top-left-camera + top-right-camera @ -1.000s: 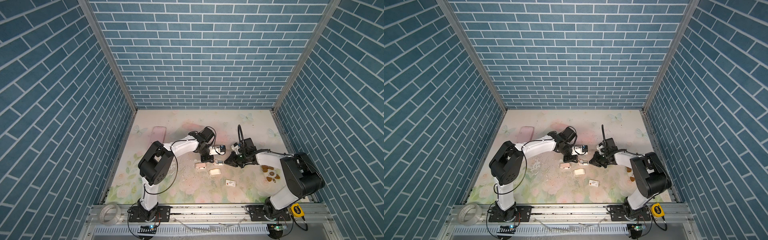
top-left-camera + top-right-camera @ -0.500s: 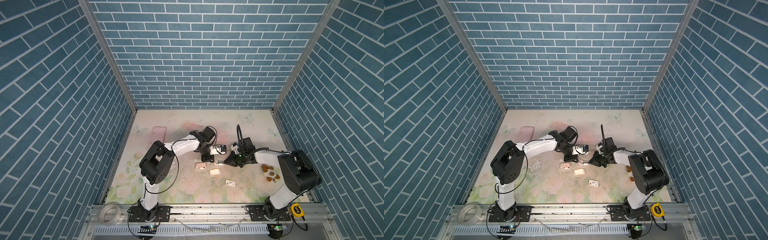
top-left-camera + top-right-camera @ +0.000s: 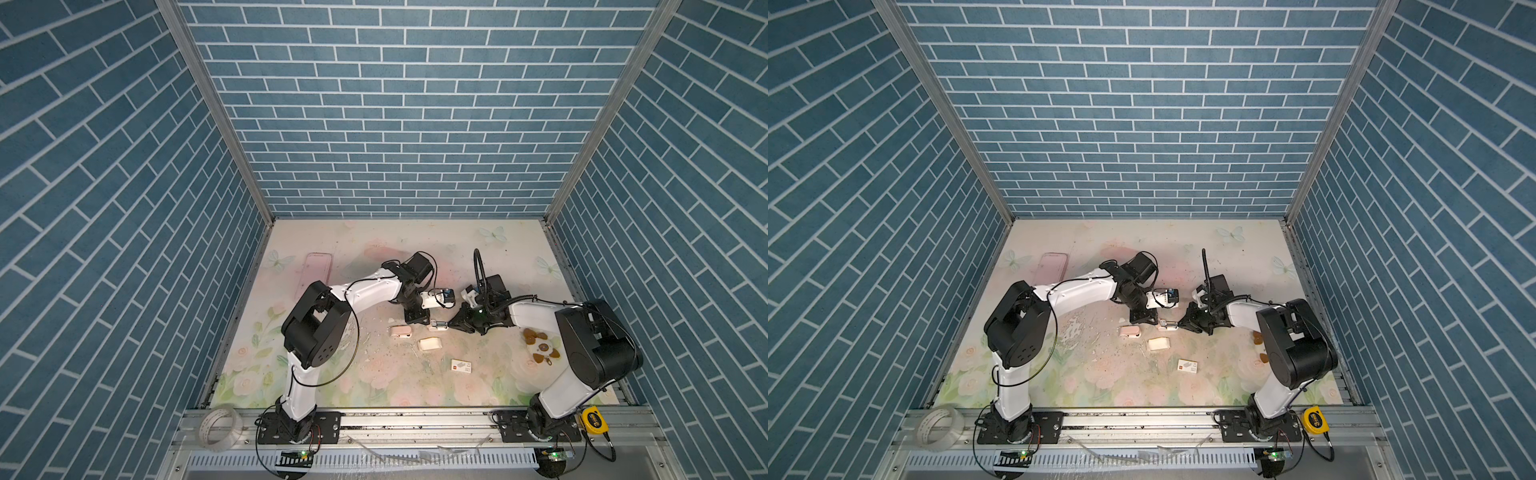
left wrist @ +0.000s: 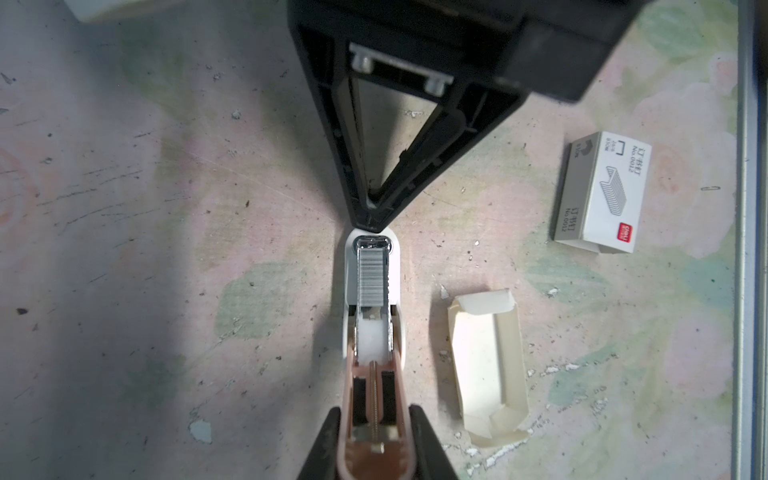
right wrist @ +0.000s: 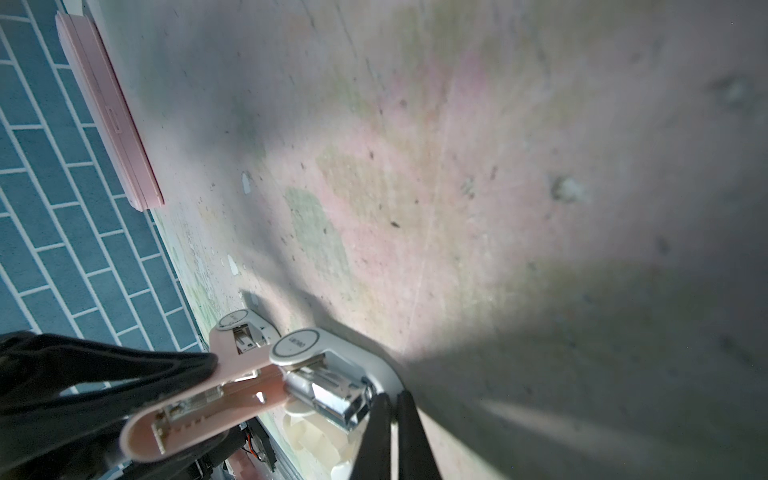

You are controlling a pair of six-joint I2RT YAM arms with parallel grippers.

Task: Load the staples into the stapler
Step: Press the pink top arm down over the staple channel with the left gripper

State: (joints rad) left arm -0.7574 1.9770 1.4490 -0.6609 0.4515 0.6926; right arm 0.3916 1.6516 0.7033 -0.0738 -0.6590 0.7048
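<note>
The stapler (image 4: pixel 372 328) lies open on the mat, white base down and pink lid swung back. My left gripper (image 4: pixel 374 415) is shut on that pink lid (image 5: pixel 216 403), one finger on each side. A grey strip of staples (image 4: pixel 372 274) lies in the stapler's open metal channel. My right gripper (image 5: pixel 392 399) is shut with nothing between its fingers, its tip (image 4: pixel 370 226) against the channel's front end. In both top views the two grippers meet at the stapler (image 3: pixel 437 324) (image 3: pixel 1168 325) in mid-table. The cream cardboard tray (image 4: pixel 486 365) beside the stapler looks empty.
A white card sleeve with a red square (image 4: pixel 602 195) lies past the tray (image 3: pixel 429 344). A small pink and white object (image 3: pixel 401 331) sits left of the stapler. A pink flat case (image 3: pixel 316 270) lies by the left wall, brown pieces (image 3: pixel 540 349) at right.
Both grippers have stayed at the stapler. The right arm has shifted only slightly.
</note>
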